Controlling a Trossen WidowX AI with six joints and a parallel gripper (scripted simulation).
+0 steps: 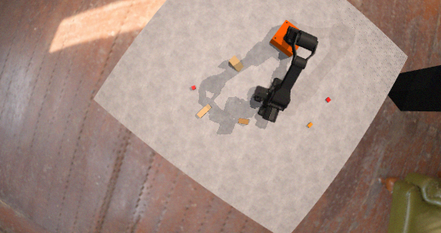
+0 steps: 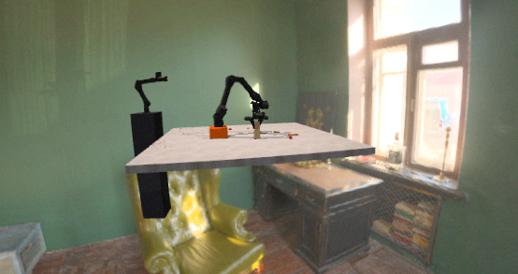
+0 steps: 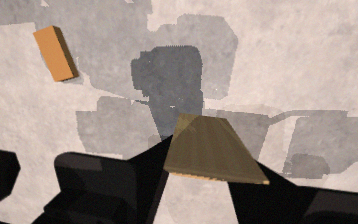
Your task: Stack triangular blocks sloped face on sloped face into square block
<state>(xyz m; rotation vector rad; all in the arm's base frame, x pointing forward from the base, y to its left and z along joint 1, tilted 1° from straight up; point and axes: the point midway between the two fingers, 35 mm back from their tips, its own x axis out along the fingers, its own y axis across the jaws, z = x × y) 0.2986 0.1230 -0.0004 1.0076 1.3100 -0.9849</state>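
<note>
My gripper (image 2: 256, 119) (image 3: 199, 142) is shut on one triangular block (image 3: 205, 145), which shows between its fingers in the wrist view with a broad tan face toward the camera. The held block is hidden under the arm in the top view. It appears held above the table, but the height is hard to tell. The other triangular block (image 1: 236, 63) stands apart on the table, between the orange base and the left red cube. In the exterior view a tall tan shape (image 2: 257, 131) shows in line with the gripper; I cannot tell whether it includes both blocks.
An orange-brown block (image 1: 243, 121) (image 3: 55, 53) lies near the gripper, with a longer tan block (image 1: 204, 110) beyond it. Red cubes (image 1: 193, 87) (image 1: 328, 99) and a small orange block (image 1: 310, 125) lie farther out. The arm's orange base (image 1: 281, 42) (image 2: 218, 132) stands on the table (image 1: 191, 152).
</note>
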